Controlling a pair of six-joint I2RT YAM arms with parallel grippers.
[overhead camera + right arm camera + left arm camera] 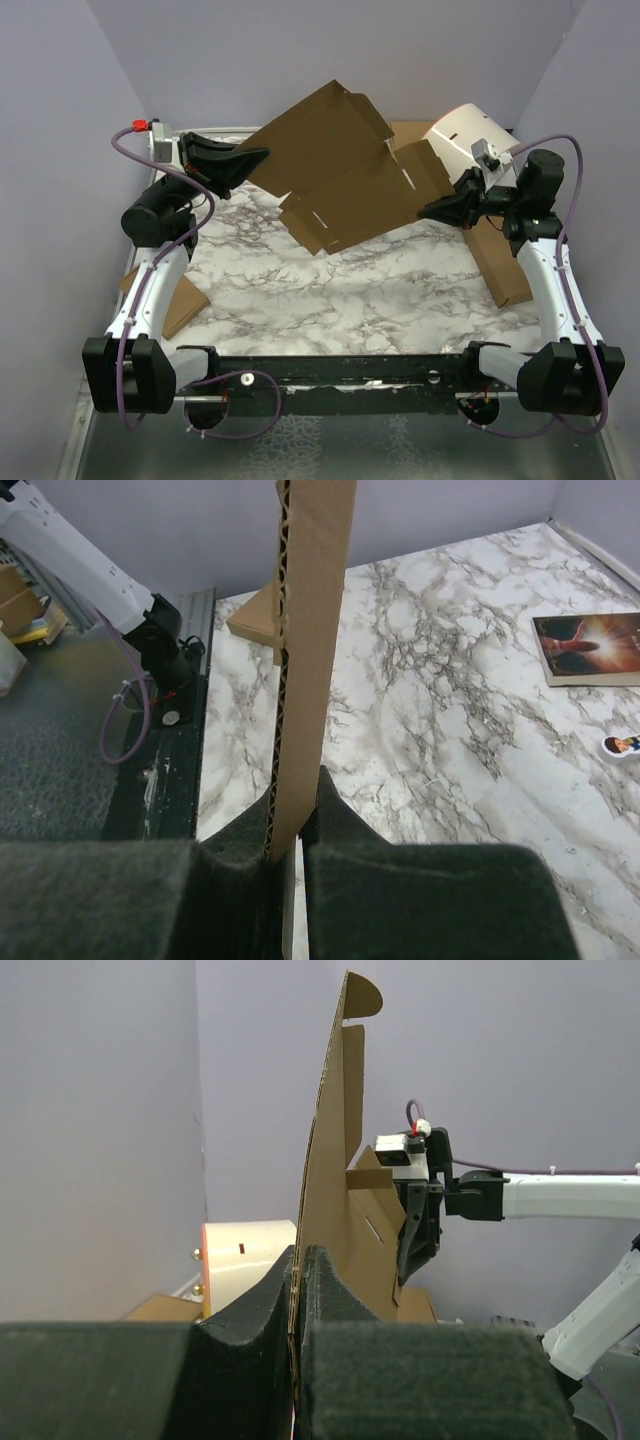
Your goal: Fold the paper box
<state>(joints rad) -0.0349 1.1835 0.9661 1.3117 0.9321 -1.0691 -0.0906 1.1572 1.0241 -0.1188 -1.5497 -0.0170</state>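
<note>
I have the paper box (335, 175) up in the air, over the back half of the marble surface (330, 295). It is not folded yet. It is a wide flat sheet with flaps and tabs sticking out, and it tilts, high at the back and low at the front.

My left gripper (260, 155) is pressed together on the sheet's left edge. My right gripper (430, 210) is pinching a flap on its right side. In both wrist views the cardboard sits squeezed between the black pads. I think holding it at two sides stops it from flopping or spinning. It also lets one side be bent against the other.

There is lots of open room under the sheet and in front of it, so that is where I would bring it down. The back is tight. A white round thing (465, 135) sits just behind my right gripper, and the wall is near the top flap. A small brown box (185, 305) lies at the left edge and another brown box (500, 265) lies at the right, so I would stay in the middle.
</note>
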